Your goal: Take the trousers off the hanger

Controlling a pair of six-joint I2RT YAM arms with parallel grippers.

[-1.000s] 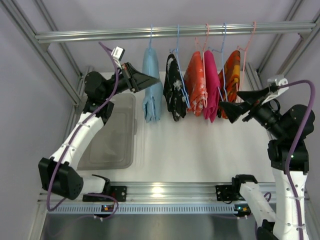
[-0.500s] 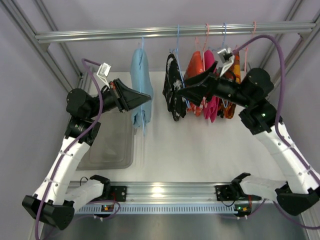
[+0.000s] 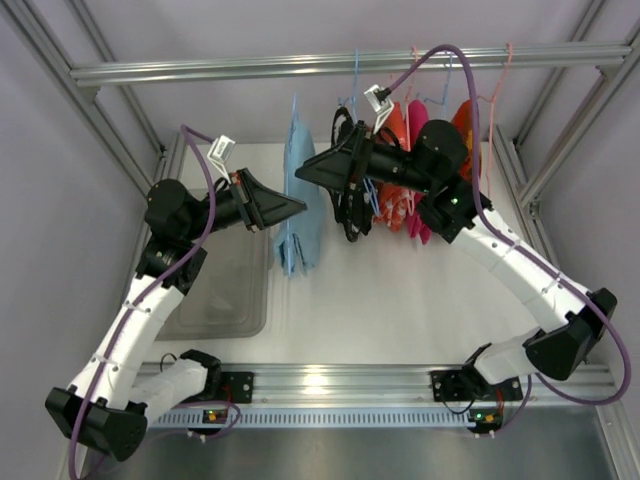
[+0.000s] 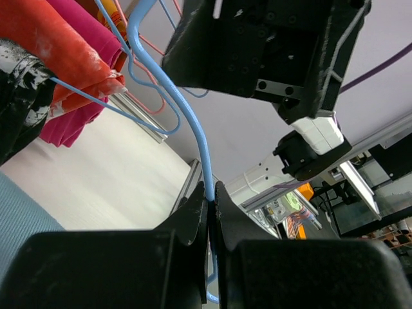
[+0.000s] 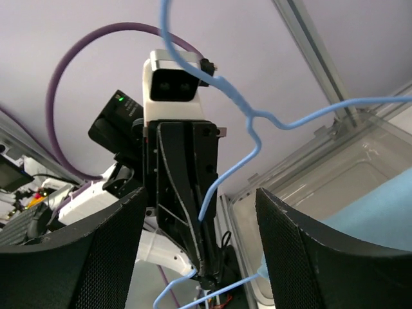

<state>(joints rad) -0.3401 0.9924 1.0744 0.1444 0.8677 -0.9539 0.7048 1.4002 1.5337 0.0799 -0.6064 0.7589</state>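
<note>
Pale-blue trousers (image 3: 298, 240) hang straight down below the left hand (image 3: 298, 205), which is clamped on their hanger (image 4: 207, 177). Right hand (image 3: 302, 177) gapes just beside it.

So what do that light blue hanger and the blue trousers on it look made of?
The thin light blue hanger: probably coated wire or slim plastic, smooth, slightly glossy, bent in tight curves. The pale blue trousers: soft matte cloth, hanging in folds, fine weave visible; fibre unclear.

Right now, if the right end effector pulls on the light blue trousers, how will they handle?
Probably floppy: the light blue trousers hang in limp folds from the blue hanger. Likely light, since that thin wire carries them. They may slide off readily while the left end effector pinches the wire.
</note>
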